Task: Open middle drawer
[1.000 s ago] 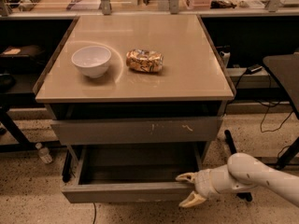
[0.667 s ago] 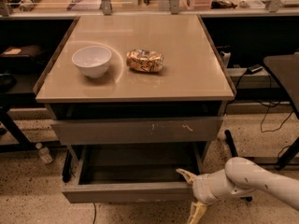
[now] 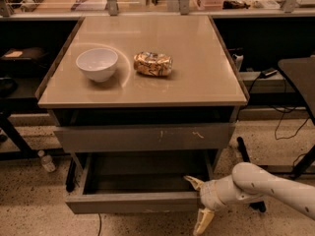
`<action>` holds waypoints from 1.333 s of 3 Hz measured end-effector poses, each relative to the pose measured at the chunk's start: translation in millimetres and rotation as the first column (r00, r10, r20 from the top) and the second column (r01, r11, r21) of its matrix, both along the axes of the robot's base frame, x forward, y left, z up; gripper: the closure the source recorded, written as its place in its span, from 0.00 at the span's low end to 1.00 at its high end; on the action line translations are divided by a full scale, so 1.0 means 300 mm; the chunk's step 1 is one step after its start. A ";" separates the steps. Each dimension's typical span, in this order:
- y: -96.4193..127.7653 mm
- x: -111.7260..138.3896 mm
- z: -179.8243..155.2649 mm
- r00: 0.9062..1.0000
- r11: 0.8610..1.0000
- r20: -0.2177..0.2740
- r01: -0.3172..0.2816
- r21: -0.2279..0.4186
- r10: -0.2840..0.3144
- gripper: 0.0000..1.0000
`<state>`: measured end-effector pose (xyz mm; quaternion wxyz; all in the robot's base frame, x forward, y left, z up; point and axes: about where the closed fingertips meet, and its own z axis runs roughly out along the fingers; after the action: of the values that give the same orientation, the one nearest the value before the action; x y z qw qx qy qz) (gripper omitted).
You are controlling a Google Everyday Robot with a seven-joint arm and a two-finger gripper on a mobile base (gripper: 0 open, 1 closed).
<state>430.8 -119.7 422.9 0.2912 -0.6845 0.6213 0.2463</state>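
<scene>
The middle drawer (image 3: 133, 202) is pulled out at the bottom of the grey cabinet. Its plain front panel faces me and its shallow grey box interior (image 3: 147, 173) is exposed and looks empty. My gripper (image 3: 197, 203) is at the right end of that front panel, on a white arm coming in from the lower right. It is open: the upper finger (image 3: 193, 182) reaches over the panel's top edge into the drawer, and the lower finger (image 3: 202, 222) hangs in front of and below the panel.
Above the open drawer is a wider closed front with pale scratch marks (image 3: 147, 137). The tan tabletop (image 3: 197, 77) holds a white bowl (image 3: 97, 64) and a crumpled snack bag (image 3: 153, 64). A small bottle (image 3: 47, 162) stands on the floor at left. A dark table (image 3: 300, 77) stands at right.
The gripper's fingers have spread apart, the lower one swinging down below the drawer front. The drawer stays pulled out about as far as before.
</scene>
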 end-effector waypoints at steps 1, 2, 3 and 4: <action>-0.010 -0.006 -0.065 0.999 1.000 -0.033 0.014 0.005 -0.014 0.00; -0.011 -0.005 -0.062 0.999 1.000 -0.034 0.015 0.006 -0.015 0.00; -0.010 -0.005 -0.061 0.999 1.000 -0.034 0.014 0.006 -0.014 0.19; -0.007 -0.012 -0.041 1.000 1.000 -0.029 0.004 0.014 -0.004 0.41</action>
<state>427.1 -121.8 410.5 0.2874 -0.6776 0.6250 0.2600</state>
